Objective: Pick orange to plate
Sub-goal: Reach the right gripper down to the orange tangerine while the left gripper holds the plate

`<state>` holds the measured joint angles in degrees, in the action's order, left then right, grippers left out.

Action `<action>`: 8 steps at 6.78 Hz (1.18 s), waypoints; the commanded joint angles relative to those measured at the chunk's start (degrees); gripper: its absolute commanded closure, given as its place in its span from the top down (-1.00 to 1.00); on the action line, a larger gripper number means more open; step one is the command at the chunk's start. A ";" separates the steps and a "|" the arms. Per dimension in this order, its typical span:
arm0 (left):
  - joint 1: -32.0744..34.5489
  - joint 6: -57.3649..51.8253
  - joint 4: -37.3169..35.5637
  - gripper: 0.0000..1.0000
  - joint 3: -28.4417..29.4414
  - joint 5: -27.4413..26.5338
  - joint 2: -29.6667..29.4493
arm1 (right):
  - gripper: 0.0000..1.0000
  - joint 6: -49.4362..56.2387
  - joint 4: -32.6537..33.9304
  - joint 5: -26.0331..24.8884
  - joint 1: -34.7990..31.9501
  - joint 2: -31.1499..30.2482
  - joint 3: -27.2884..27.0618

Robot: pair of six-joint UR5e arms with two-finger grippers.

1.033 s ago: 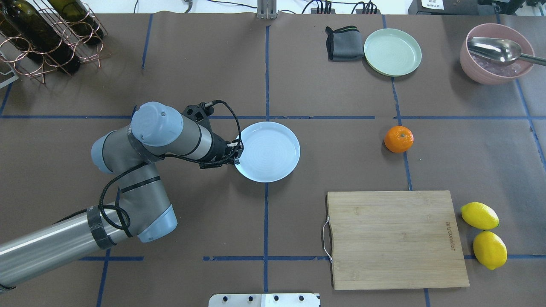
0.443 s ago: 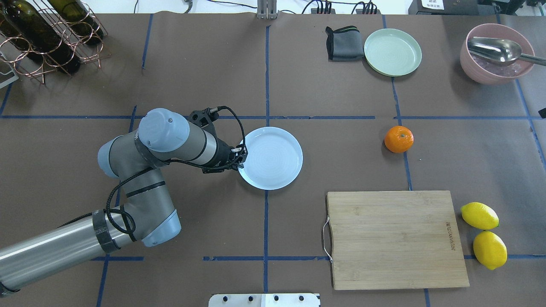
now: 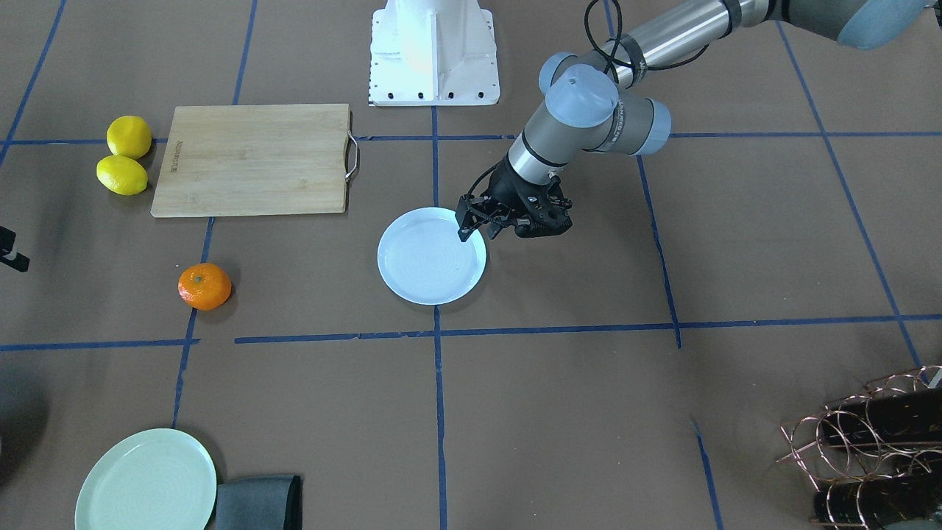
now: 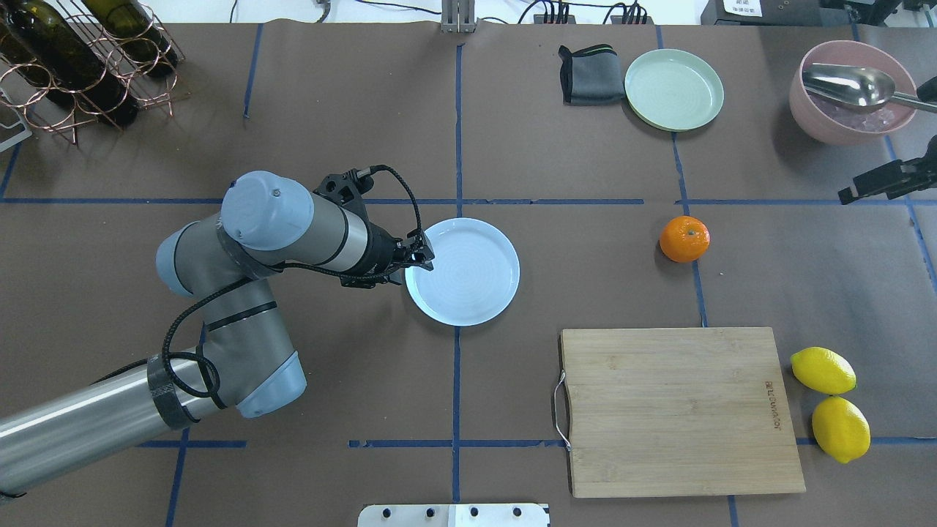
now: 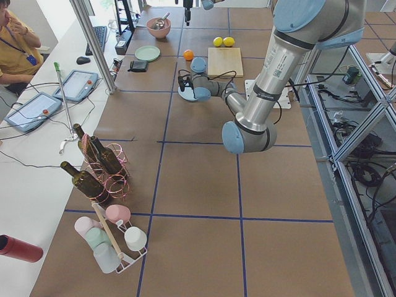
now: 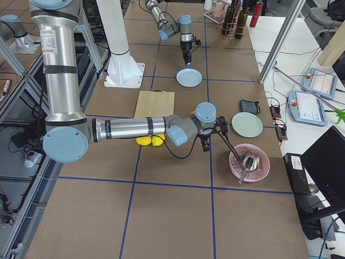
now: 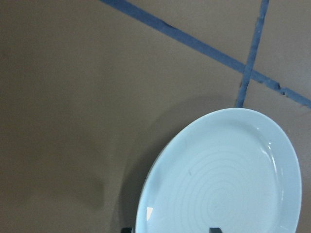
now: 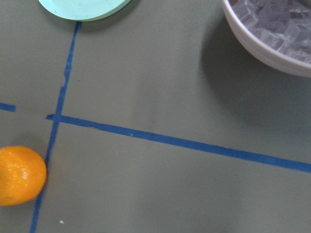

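Brown worktop [image 4: 351,110] carries the orange [image 4: 684,238] on a blue tape line, well right of the plate [image 4: 468,282] in the overhead view. Left hand [image 4: 423,252] hovers at the plate's left rim, fingers spread. Right hand [image 4: 860,190]: empty; whether open or closed cannot be told.

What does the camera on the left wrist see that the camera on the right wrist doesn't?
Only the left wrist camera sees the white plate, which has nothing on it.

Only the right wrist camera sees the orange, the edge of the green plate, and part of the pink bowl with pale, icy-looking chunks inside.

Both cameras see the brown table cover and the blue tape lines that cross on it.
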<state>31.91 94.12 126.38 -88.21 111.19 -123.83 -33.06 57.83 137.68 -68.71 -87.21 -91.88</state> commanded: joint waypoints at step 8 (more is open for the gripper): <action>2.55 -0.25 0.09 0.27 -1.08 0.08 0.35 | 1.00 -28.64 5.10 -26.31 24.14 6.43 -7.71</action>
<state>34.48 93.93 126.47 -89.30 111.27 -123.49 -61.69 62.88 112.90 -45.75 -81.57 -100.32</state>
